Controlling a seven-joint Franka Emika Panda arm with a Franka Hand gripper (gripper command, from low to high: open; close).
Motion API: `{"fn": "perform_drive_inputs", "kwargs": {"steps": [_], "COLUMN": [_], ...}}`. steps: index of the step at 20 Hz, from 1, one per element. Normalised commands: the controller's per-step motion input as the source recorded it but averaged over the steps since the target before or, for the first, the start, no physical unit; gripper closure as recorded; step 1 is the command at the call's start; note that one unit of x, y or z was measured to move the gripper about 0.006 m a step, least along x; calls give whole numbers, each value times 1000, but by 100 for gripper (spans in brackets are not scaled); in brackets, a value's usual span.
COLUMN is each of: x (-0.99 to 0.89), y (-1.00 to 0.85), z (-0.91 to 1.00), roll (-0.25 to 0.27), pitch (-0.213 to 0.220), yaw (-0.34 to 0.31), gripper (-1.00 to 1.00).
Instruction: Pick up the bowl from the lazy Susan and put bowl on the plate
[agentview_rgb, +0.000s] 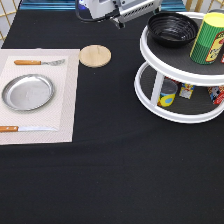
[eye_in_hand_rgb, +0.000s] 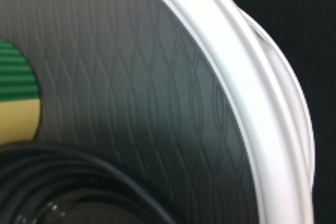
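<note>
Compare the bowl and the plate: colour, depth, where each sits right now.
The bowl is glossy black; the plate is shiny silver metal. The bowl is deep with a ribbed inner wall; the plate is flat with a shallow raised rim. The bowl sits on the top tier of the lazy Susan, beside a green and yellow can; the plate lies on a pale placemat at the exterior view's left. Both are round, similar in width, and empty.

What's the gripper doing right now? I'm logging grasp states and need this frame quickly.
Gripper: at the exterior view's top, just left of the bowl on the lazy Susan; holding nothing visible, open or closed cannot be told.
</note>
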Motion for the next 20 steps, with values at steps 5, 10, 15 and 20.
{"fn": "perform_drive_inputs", "kwargs": {"steps": [5, 10, 15, 20], "x": [-790, -924, -805, -578], "y": [214, 223, 402, 417], "z": [-156, -378, -246, 43], "roll": [-73, -65, -79, -101], "pitch": [-104, -160, -171, -216], "yaw": [-42, 0, -4, -40], "gripper": [-100, -100, -100, -100]}}
